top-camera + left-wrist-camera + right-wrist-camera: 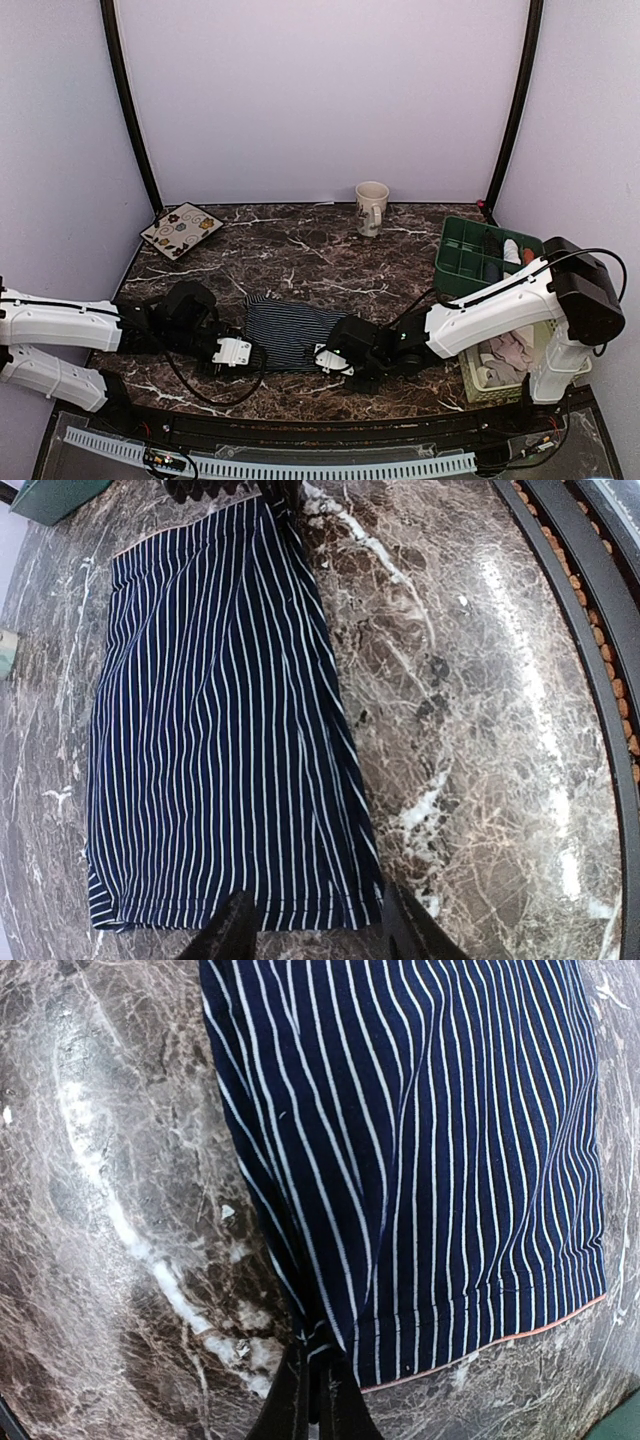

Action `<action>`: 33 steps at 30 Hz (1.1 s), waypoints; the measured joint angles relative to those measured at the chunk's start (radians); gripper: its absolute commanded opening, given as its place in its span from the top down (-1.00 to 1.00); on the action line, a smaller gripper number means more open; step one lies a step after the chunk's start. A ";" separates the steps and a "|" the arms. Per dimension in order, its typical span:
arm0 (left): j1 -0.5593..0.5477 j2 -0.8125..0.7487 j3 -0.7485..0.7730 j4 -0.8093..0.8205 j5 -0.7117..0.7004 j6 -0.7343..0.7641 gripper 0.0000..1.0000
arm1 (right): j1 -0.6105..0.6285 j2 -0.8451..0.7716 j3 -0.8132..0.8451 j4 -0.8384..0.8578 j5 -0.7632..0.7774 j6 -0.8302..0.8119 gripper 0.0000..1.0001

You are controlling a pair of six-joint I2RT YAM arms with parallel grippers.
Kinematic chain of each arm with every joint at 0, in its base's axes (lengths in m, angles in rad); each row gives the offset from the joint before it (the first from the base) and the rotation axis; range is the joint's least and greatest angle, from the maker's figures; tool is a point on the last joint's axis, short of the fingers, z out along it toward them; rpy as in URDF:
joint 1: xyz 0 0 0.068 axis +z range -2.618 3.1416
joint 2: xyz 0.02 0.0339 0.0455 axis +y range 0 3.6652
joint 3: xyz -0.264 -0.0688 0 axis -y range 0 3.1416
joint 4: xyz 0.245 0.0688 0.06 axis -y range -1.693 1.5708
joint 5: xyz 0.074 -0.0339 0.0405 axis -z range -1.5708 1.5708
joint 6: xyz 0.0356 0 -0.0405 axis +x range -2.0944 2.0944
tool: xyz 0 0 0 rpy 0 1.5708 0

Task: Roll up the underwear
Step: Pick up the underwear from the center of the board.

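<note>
Navy underwear (287, 330), soft with thin white stripes, lies flat on the glossy veined marble table (300, 255), near-centre between both arms. The right gripper (316, 1395) is pinched tight on a hem corner, and the cloth bunches there. The left gripper (320, 935) is partly open at the opposite hem, holding nothing, with only its dark tips showing. In the basket (480, 388) at right, pinkish cloth (510, 352) is too crumpled to make out.
</note>
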 measured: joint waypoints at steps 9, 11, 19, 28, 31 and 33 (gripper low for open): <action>0.000 0.155 0.008 0.008 -0.032 0.013 0.20 | 0.000 0.000 0.000 0.000 -0.006 -0.004 1.00; 0.000 0.177 0.021 0.021 -0.042 0.013 0.38 | 0.000 0.001 0.000 -0.001 -0.007 -0.005 1.00; -0.002 0.192 0.022 0.029 -0.092 0.027 0.99 | 0.000 0.001 0.000 -0.005 -0.008 -0.026 1.00; -0.002 0.079 0.008 -0.104 -0.021 0.040 1.00 | 0.000 0.010 0.078 -0.166 -0.121 -0.097 1.00; -0.002 0.053 0.037 -0.174 0.035 0.038 1.00 | 0.005 0.023 0.135 -0.256 -0.198 -0.104 1.00; -0.002 0.039 0.060 -0.211 0.064 0.035 1.00 | 0.009 0.023 0.162 -0.306 -0.244 -0.108 1.00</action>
